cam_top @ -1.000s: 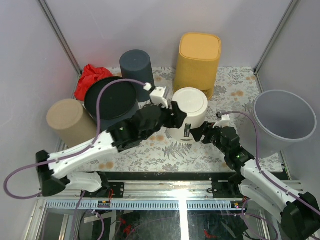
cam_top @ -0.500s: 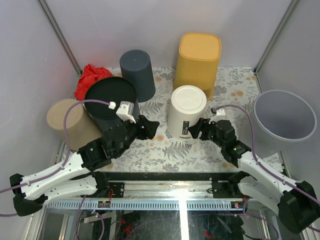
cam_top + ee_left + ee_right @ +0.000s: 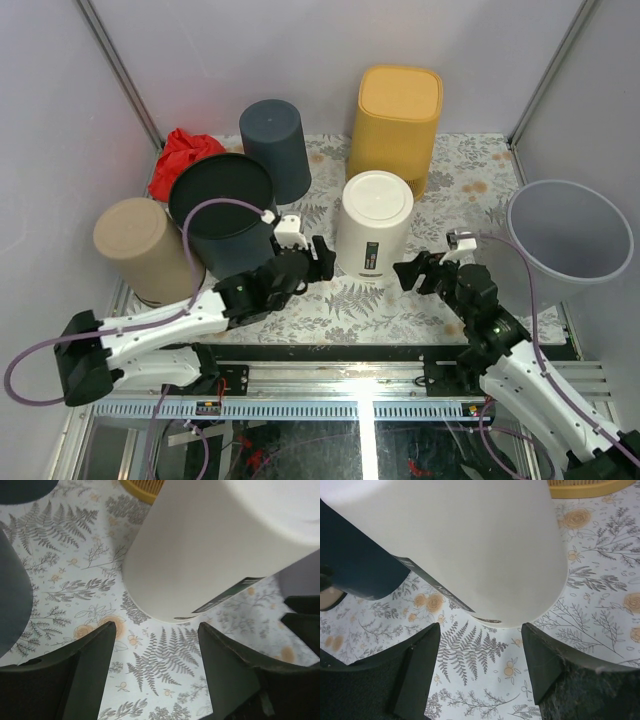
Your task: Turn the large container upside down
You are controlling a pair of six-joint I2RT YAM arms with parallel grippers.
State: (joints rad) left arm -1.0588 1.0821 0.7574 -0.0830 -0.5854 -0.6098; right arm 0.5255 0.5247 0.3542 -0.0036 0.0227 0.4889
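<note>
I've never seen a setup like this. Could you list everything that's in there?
white container: one, white, middle of the table, closed end up
yellow container: one, yellow, behind the white one
dark grey container: one, dark grey, back left
black bin: one, black, left of the white one
tan container: one, tan, far left
red cloth: one, red, back left corner
grey bin: one, grey, far right, mouth up
table cover: one, white with fern print, under everything
left claw: one, black, open, left of the white container
right claw: one, black, open, right of it
</note>
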